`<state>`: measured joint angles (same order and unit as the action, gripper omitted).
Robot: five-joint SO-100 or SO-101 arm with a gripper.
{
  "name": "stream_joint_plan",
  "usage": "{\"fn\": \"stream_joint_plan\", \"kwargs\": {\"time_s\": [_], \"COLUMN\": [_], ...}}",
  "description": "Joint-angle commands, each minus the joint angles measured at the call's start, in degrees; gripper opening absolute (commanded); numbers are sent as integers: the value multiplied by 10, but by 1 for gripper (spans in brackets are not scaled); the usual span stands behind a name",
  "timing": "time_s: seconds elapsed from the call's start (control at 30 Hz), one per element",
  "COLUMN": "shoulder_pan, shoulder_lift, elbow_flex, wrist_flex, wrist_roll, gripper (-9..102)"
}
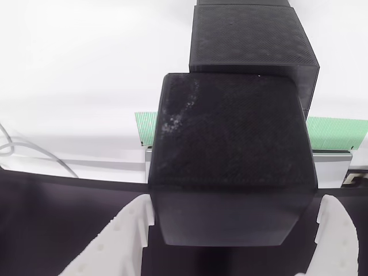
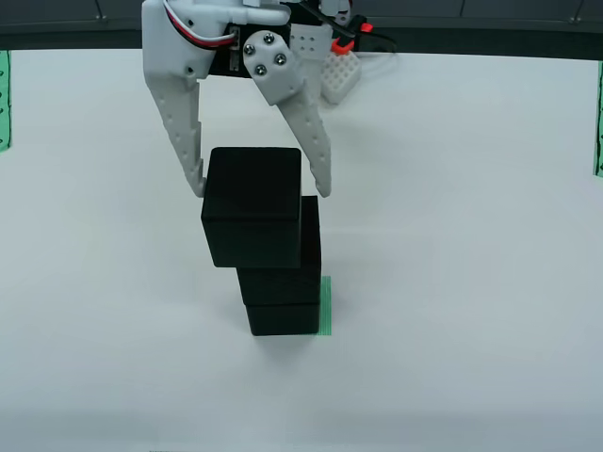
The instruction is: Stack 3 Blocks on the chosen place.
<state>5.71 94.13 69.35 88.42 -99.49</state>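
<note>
Three black ribbed blocks stand in a stack in the view from the front: the bottom block [image 2: 283, 318], the middle block [image 2: 283, 282] and the top block [image 2: 252, 207]. A green striped sliver of the chosen place [image 2: 326, 306] peeks out at the bottom block's right side. My white gripper [image 2: 261, 191] straddles the top block from above and is open. Its right fingertip is at the block's edge and its left fingertip stands a little clear. In the view that rides on the gripper, the top block [image 1: 230, 167] sits between the fingers of the gripper [image 1: 236, 201], with a lower block [image 1: 253, 34] beyond it.
Long green striped bands lie at the left edge [image 2: 4, 99] and right edge [image 2: 598, 118] of the white table, and one band [image 1: 336, 132] shows behind the block. A white holed part [image 2: 341, 75] and red-tipped cable sit behind the arm. Grey cables [image 1: 34, 152] trail at the left.
</note>
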Motion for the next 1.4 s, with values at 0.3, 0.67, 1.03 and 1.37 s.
{"fn": "stream_joint_plan", "kwargs": {"time_s": [0.3, 0.67, 1.03, 1.37], "shoulder_pan": [1, -68, -73, -73], "shoulder_lift": [86, 516, 907, 1028], "elbow_flex": [8, 314, 790, 1024], "wrist_flex": [-21, -327, -349, -334], "wrist_roll": [6, 489, 995, 1057], "gripper": [35, 0, 0, 0]}}
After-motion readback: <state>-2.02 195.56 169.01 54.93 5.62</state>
